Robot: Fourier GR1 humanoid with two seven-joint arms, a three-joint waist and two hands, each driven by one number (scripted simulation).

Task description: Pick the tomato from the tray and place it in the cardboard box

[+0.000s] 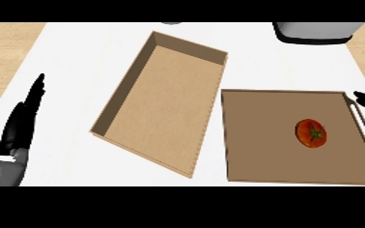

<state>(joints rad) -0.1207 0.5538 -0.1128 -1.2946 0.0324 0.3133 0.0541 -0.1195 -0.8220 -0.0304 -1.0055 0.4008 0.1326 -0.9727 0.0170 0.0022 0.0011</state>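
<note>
Counter (85, 53): white top, filling most of the head view; a strip of pale wood shows beyond its left edge and at the upper right corner.

Cardboard box (160, 108): brown, rectangular, open at the top, with low walls. It sits left of centre on the counter, turned at an angle so its long sides run from upper right to lower left. Nothing lies inside it.

Tray (260, 140): brown, flat, roughly square, with a raised rim. It sits at the lower right of the counter, just beside the box's right-hand corner, with a narrow strip of white between the two. A pale handle shows on its right edge.

Grey vessel (317, 31): rounded, light grey over a dark base, cut off by the upper right of the view; what it is cannot be told.

Left hand (21, 121): black, at the left edge of the view, above its grey forearm. Fingers straight and pointing up, holding nothing; well apart from the box.

Tomato (311, 133): red, with a green stem mark on top. It lies on the right half of the tray, near the handle side, untouched by either hand.

Right hand (358, 96): only a small dark tip shows at the right edge, just above the tray handle; whether its fingers are spread or curled cannot be told.
</note>
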